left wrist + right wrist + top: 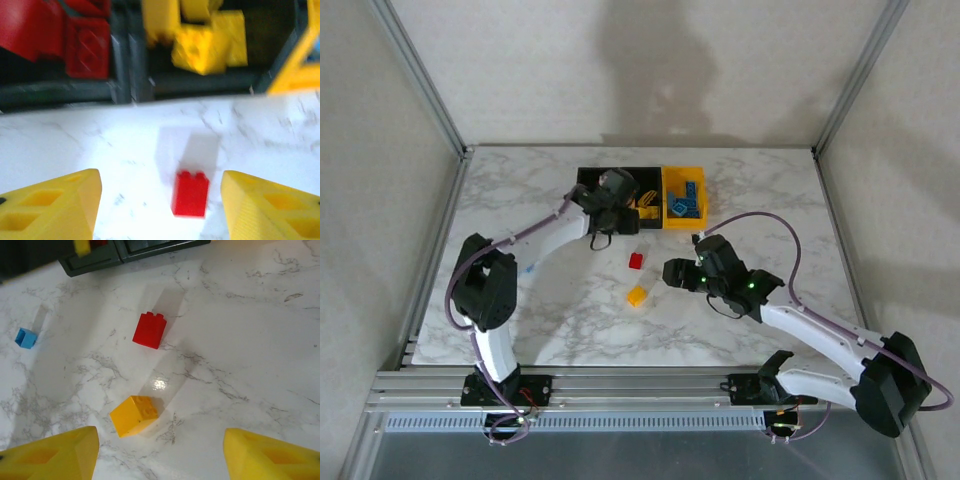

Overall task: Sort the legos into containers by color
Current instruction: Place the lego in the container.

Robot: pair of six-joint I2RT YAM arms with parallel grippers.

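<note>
Legos (pixel 636 260) lie partly loose on the marble table (pixel 520 190) and partly sorted in the row of bins (pixel 588 177) at its far middle.

The left arm bends at an elbow near the table's left edge. Its forearm runs forward and rightward to the near side of the black bins. The left gripper (pixel 160 200) hangs there with its yellow fingers (pixel 50 205) spread apart and nothing held between them. In the blurred left wrist view, a red brick (pixel 190 194) sits on the table below that gap, slightly right of its middle. Past it are the bins, with red pieces (pixel 75 35) in the left one and yellow pieces (pixel 205 40) in the next. In the top view, blue pieces (pixel 685 203) fill the yellow-orange bin (pixel 684 169) at the right end.

The right arm folds back at an elbow by the table's near right corner. Its forearm then stretches leftward toward the table's middle. The right gripper (pixel 160 450) is also open and empty. A yellow brick (pixel 133 415) lies just ahead of it, left of the gap's middle, with the red brick beyond. A small blue brick (pixel 25 337) sits well off to the left.
</note>
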